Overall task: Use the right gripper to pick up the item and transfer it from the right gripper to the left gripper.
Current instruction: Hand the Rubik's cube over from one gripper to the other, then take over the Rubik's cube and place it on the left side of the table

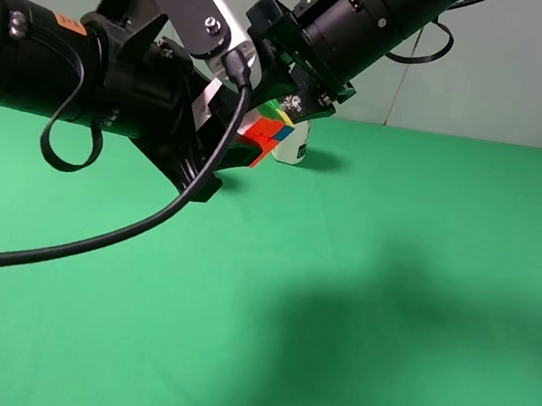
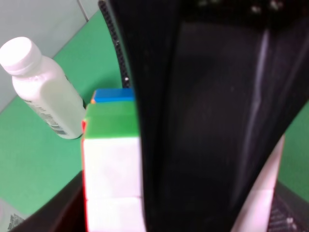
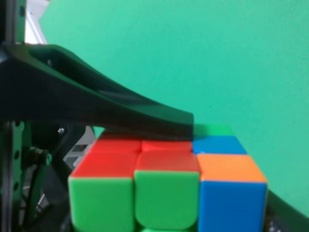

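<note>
The puzzle cube [image 1: 269, 134] hangs in the air between my two arms, well above the green table [image 1: 384, 330]. My right gripper [image 1: 294, 110] comes down from the upper right and is shut on it. In the right wrist view the cube [image 3: 169, 188] fills the space between my jaws, showing red, green, blue and orange stickers. My left gripper [image 1: 243, 151] reaches in from the left. One of its black fingers [image 3: 120, 111] lies flat on the cube's red face. In the left wrist view the cube [image 2: 111, 159] shows white, green and blue, half hidden behind the right gripper's black body [image 2: 207, 121].
A white bottle with a white cap [image 1: 296, 149] stands on the table just behind the cube and also shows in the left wrist view [image 2: 43, 87]. The left arm's black cable [image 1: 94, 239] loops down over the table's left side. A pale wall is behind.
</note>
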Tool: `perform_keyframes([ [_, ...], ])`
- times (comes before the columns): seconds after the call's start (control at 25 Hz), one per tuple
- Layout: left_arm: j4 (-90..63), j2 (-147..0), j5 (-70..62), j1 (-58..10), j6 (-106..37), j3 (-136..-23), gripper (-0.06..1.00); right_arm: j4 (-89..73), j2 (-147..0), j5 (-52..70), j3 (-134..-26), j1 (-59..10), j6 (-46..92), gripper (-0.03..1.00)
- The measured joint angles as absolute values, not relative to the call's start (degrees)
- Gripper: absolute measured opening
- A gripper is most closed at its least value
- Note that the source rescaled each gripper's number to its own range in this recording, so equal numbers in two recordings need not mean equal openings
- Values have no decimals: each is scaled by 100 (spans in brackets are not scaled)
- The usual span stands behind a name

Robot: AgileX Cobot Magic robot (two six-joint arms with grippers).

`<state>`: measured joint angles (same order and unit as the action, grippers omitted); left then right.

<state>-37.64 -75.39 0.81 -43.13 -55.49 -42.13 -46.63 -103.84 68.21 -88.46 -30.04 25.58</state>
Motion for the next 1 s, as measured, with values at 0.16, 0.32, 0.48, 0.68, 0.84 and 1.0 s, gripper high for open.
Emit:
perform_keyframes([
  [0.16, -3764, -7551, 81, -4301, -5549, -4213, 1, -4658, -10384, 6944, -8846, -3004, 2489, 87],
  [0.32, -3764, -7551, 81, -4301, -5549, -4213, 1, -4658, -10384, 6950, -8846, -3004, 2471, 97],
  [0.48, -3764, -7551, 81, -4301, -5549, -4213, 1, -4658, -10384, 6950, -8846, -3004, 2471, 100],
  [0.68, -3764, -7551, 81, -4301, -5549, -4213, 1, -4640, -10384, 6950, -8846, -2983, 2467, 100],
  [0.84, -3764, -7551, 81, -4301, -5549, -4213, 0, -4495, -10290, 6945, -8846, -2939, 2448, 100],
  [1.0, -3764, -7551, 81, -4301, -5549, -4213, 0, -4317, -10058, 6949, -8846, -2939, 2448, 100],
])
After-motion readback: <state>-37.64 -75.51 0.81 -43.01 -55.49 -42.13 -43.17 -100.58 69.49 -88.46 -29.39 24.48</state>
